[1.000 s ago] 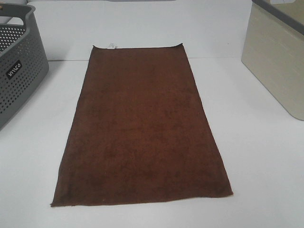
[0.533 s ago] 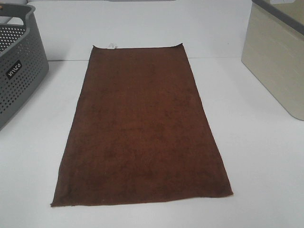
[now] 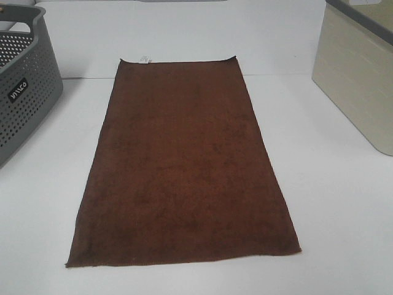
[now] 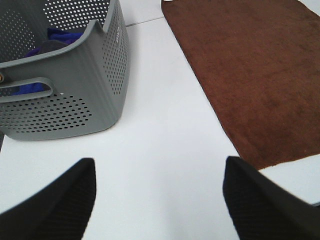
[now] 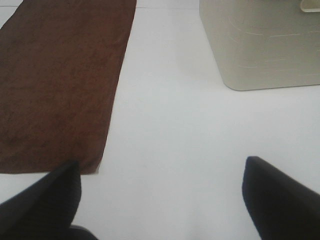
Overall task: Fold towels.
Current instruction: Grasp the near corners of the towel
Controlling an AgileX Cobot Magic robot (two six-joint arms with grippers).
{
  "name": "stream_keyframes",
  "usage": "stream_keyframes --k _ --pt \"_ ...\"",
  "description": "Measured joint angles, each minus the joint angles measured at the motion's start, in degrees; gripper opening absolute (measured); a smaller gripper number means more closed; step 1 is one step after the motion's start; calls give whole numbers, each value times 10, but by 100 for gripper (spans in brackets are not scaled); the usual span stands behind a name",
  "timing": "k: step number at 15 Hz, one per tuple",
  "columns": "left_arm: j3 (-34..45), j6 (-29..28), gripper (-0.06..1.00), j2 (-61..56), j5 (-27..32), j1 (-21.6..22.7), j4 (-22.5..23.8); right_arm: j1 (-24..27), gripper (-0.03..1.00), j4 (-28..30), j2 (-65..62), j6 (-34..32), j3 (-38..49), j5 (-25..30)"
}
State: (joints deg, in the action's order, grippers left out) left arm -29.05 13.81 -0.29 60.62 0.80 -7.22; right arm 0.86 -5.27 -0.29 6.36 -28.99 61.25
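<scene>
Nearest me: left gripper point(image 4: 159, 170) has its jaws wide apart over bare table point(image 3: 331, 215), holding nothing. Right gripper point(image 5: 162, 165) is the same, wide and empty. Neither shows in the high view.

The towel point(image 3: 184, 166) lies flat and unfolded, lengthwise away from me, centred between the arms. Each near corner sits just beside one finger in its wrist view, not between the fingers.

Risks as I see them:
- The cloth is plush and flat on the table, with no raised edge. If I come down too shallow, the pads skate over the pile and close on nothing. Too deep, and they jam on the tabletop.
- If only one corner catches, or the two lift unevenly, the fold goes skewed and the long edges won't line up.
- Dragging instead of lifting would bunch the middle.
- Carrying the near edge to the far edge with the white tag point(image 3: 145, 59) takes the arms between the grey basket point(image 3: 24, 92) and the beige bin point(image 3: 362, 74). A wide elbow swing could clip either one.
- The far end crosses a line in the white surface. I can't tell if it's a step, and it may snag.
</scene>
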Motion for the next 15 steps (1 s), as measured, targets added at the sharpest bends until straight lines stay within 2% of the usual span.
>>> stream_keyframes --k 15 --pt "0 0 68 0 0 0 0 0 82 0 0 0 0 0"
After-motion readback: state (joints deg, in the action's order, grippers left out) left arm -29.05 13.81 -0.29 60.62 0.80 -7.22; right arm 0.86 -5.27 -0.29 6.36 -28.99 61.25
